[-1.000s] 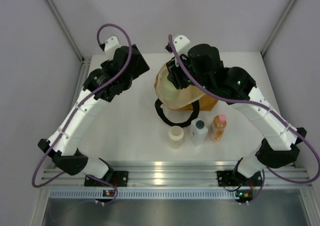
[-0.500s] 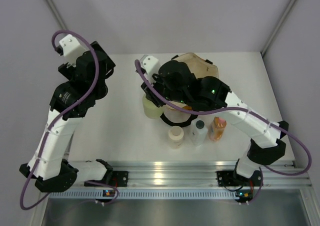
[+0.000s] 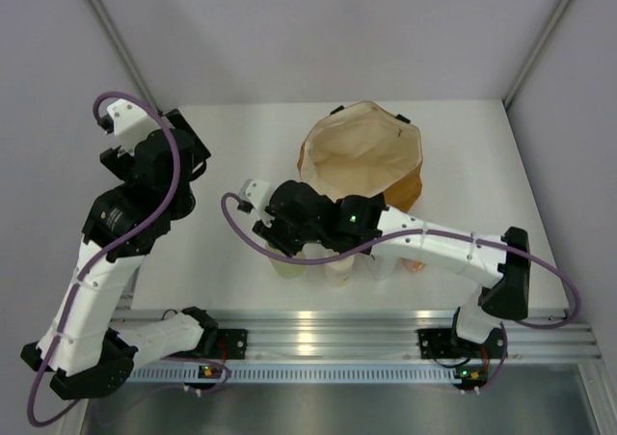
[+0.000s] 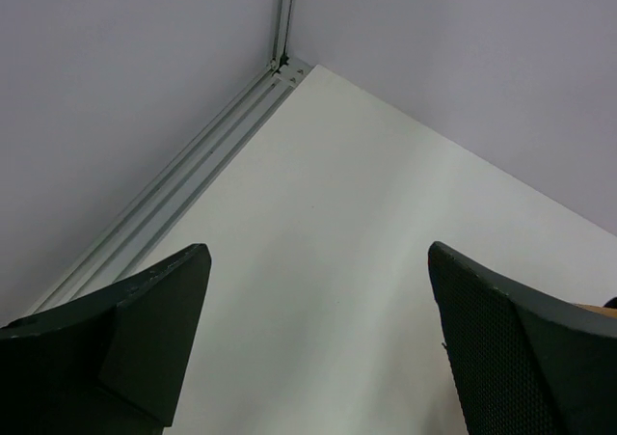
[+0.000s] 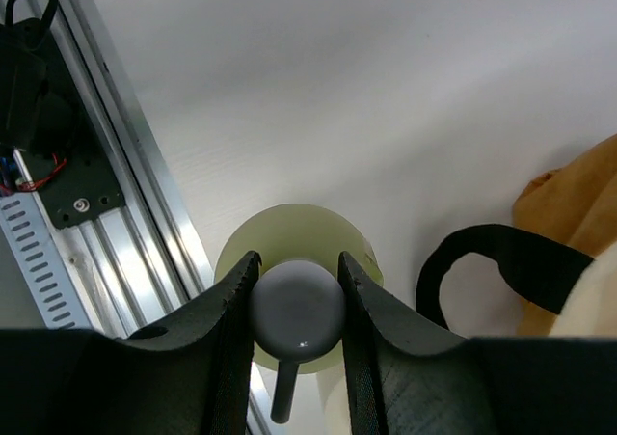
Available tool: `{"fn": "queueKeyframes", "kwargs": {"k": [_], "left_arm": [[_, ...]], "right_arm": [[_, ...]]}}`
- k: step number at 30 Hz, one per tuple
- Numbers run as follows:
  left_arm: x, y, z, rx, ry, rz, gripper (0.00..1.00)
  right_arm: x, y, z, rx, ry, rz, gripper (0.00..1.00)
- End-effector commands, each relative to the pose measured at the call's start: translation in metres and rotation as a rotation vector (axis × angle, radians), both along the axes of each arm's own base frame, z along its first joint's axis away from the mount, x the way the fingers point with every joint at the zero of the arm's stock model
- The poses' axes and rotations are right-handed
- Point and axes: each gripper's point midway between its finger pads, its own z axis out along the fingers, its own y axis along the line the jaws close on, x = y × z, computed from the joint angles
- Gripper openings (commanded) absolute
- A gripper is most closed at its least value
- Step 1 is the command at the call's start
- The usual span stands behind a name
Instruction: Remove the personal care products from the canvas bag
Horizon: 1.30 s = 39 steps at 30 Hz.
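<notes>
As R hand (image 5: 296,273) nips btl cap (image 5: 298,312), part-open

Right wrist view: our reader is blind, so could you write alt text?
The right hand grips the pale cap of a yellow-green bottle, seen from above over the table. A metal rail runs left; the black handle of the canvas bag lies right.

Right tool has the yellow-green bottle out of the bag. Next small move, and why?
Probably lower it onto the table and open. The right tool grips the bottle by its cap, outside the bag, near the table's front edge; I cannot tell whether its base touches.
</notes>
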Motion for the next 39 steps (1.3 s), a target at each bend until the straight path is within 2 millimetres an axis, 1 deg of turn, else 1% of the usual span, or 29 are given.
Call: {"fn": "queueKeyframes", "kwargs": {"k": [1,2,4,5,7,8,9,14,16,17,19,20,22,29,31,35,38,39], "left_arm": [[-0.007,0.006,0.002,0.016,-0.006,-0.001,0.98],[-0.008,0.007,0.003,0.016,-0.009,-0.001,0.98],[-0.009,0.007,0.004,0.021,-0.009,-0.006,0.98],[-0.010,0.008,0.005,0.019,-0.012,-0.006,0.98],[-0.009,0.007,0.004,0.021,-0.006,-0.015,0.98],[-0.009,0.005,0.003,0.020,-0.003,-0.021,0.98],[-0.008,0.004,0.002,0.022,0.001,-0.024,0.98],[-0.007,0.001,-0.005,0.014,0.013,-0.042,0.98],[-0.007,0.000,-0.007,0.012,0.016,-0.046,0.98],[-0.007,0.000,-0.008,0.011,0.018,-0.047,0.98],[-0.007,0.000,-0.010,0.011,0.022,-0.049,0.98],[-0.008,0.000,-0.011,0.011,0.022,-0.049,0.98],[-0.008,0.000,-0.013,0.014,0.027,-0.049,0.98],[-0.008,0.000,-0.017,0.014,0.032,-0.050,0.98],[-0.008,0.000,-0.017,0.013,0.033,-0.051,0.98],[-0.008,-0.001,-0.017,0.009,0.032,-0.051,0.98],[-0.009,-0.001,-0.019,0.010,0.034,-0.051,0.98],[-0.008,-0.001,-0.019,0.010,0.035,-0.051,0.98]], "right_arm": [[-0.001,0.030,0.080,0.330,-0.126,0.037,0.00],[-0.002,0.034,0.069,0.339,-0.131,0.048,0.00],[-0.003,0.034,0.064,0.365,-0.141,0.051,0.00],[-0.001,0.037,0.053,0.378,-0.145,0.050,0.00],[-0.001,0.037,0.046,0.393,-0.153,0.051,0.00],[-0.001,0.036,0.030,0.374,-0.148,0.050,0.00],[0.000,0.038,0.030,0.389,-0.154,0.048,0.00],[0.004,0.039,-0.005,0.323,-0.134,0.041,0.00],[0.008,0.039,-0.012,0.324,-0.122,0.026,0.00],[0.009,0.037,-0.019,0.318,-0.109,0.021,0.00],[0.011,0.035,-0.020,0.342,-0.090,0.015,0.00],[0.011,0.034,-0.025,0.342,-0.090,0.015,0.00],[0.012,0.033,-0.025,0.359,-0.076,-0.001,0.00],[0.017,0.027,-0.037,0.343,-0.073,-0.039,0.00],[0.021,0.024,-0.036,0.342,-0.082,-0.055,0.00],[0.022,0.018,-0.038,0.338,-0.084,-0.065,0.00],[0.024,0.013,-0.034,0.341,-0.095,-0.076,0.00],[0.023,0.012,-0.030,0.348,-0.101,-0.079,0.00]]}}
